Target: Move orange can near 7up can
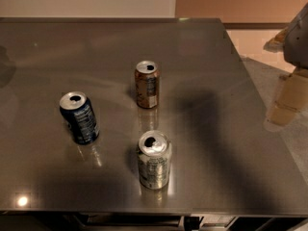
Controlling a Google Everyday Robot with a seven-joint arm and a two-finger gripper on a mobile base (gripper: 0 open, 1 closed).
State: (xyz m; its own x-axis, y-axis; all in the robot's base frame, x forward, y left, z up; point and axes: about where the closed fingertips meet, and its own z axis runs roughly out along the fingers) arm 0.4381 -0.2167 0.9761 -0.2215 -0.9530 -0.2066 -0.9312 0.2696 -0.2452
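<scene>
The orange can stands upright near the middle of the grey table, brownish-orange with a silver top and a pale label panel. The 7up can stands upright nearer the front edge, pale silvery-green with fine print, about one can's height in front of the orange can. My gripper hangs at the far right of the view, beyond the table's right edge, well away from both cans and holding nothing.
A dark blue can stands upright on the left, tilted slightly in view. The table's right edge runs diagonally past the gripper, with pale floor beyond it. The arm's shadow falls across the right middle of the table.
</scene>
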